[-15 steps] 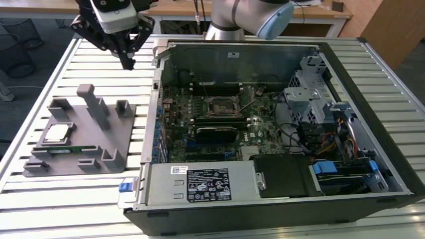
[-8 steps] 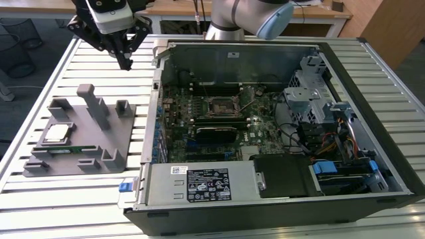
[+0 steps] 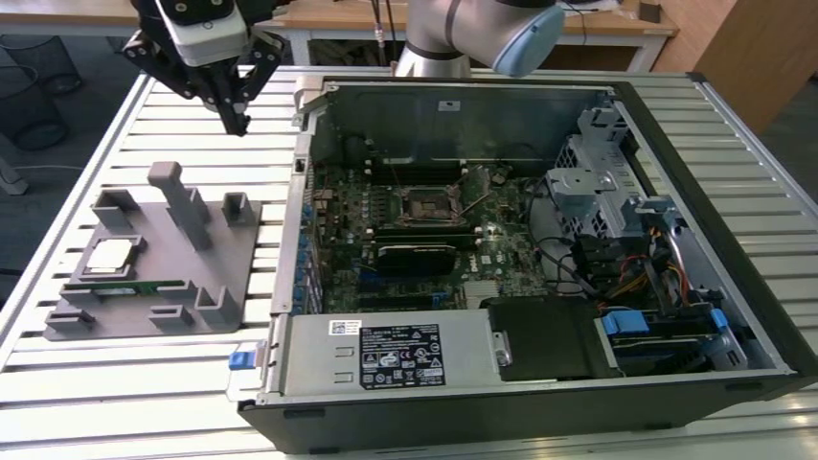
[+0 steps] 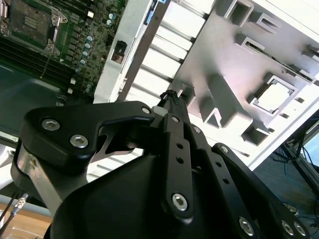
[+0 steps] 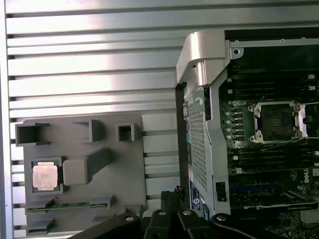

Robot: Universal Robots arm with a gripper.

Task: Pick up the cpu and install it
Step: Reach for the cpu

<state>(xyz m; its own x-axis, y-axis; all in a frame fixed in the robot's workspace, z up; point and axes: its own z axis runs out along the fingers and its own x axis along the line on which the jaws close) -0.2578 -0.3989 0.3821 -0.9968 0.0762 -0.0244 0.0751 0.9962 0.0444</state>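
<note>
**CPU waits in its tray, pincer high and empty**

The cpu (image 3: 106, 256) lies flat, silver side up, in a square recess of the grey tray (image 3: 237, 264). A green memory stick (image 3: 128, 288) sits in a slot just beside it. The pincer (image 3: 238, 123) hangs well above the tabletop (image 3: 153, 383), beyond the tray's far end. Its tips are pressed together and grip nothing. A clean pick likely needs the jaws spread past the chip's edges and lowered squarely. In the open computer case (image 3: 422, 120), the socket (image 3: 426, 203) stands empty.
</note>
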